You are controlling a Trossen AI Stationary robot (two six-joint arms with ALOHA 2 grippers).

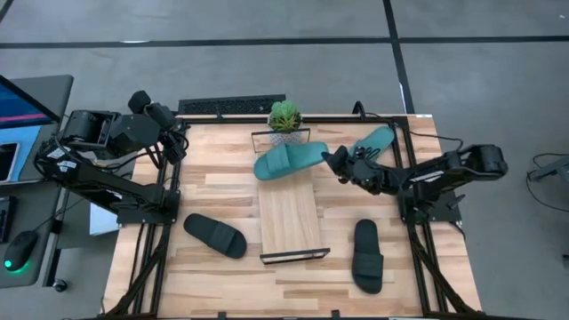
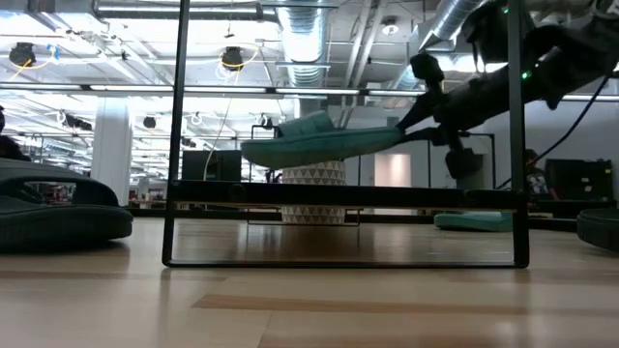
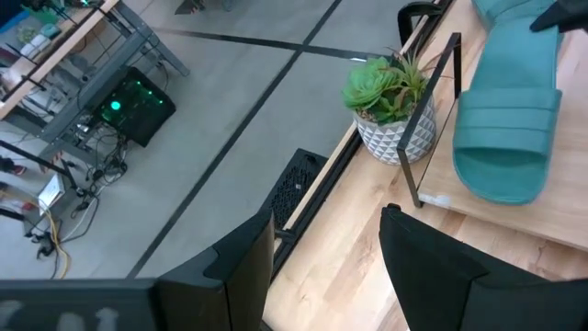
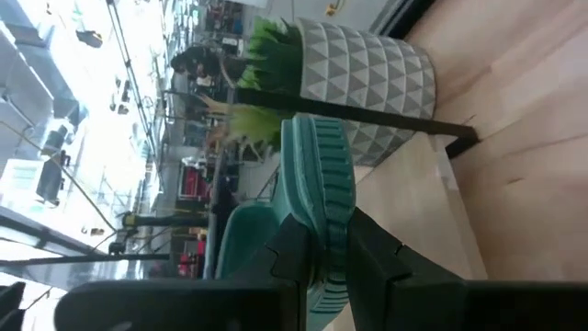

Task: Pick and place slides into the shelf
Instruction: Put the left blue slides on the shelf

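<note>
One teal slide (image 1: pixel 289 160) hangs over the far end of the shelf (image 1: pixel 290 222), held by my right gripper (image 1: pixel 338 163), which is shut on it. In the low view this slide (image 2: pixel 319 145) floats above the shelf's plank (image 2: pixel 338 194). The second teal slide (image 1: pixel 378 140) lies on the table at the far right. Two black slides (image 1: pixel 215 236) (image 1: pixel 367 256) lie flat on the table, one on each side of the shelf. My left gripper (image 3: pixel 326 248) is open, waiting at the table's far left corner (image 1: pixel 173 133). My right gripper pinches the teal slide's heel end (image 4: pixel 323 241) between its two fingers, one on each face of the sole. The fingers (image 4: pixel 372 253) come nearly level from the table's right, along the slide's length. The slide is lifted clear of the shelf, roughly level, its strap end (image 2: pixel 266 150) pointing left.
A potted succulent (image 1: pixel 284 120) stands just beyond the shelf's far end, close to the held slide. Black wire frames (image 2: pixel 174 145) rise at the shelf's ends. The table is ringed by a black metal frame (image 1: pixel 169 222). Bare wood shows near the table's near edge.
</note>
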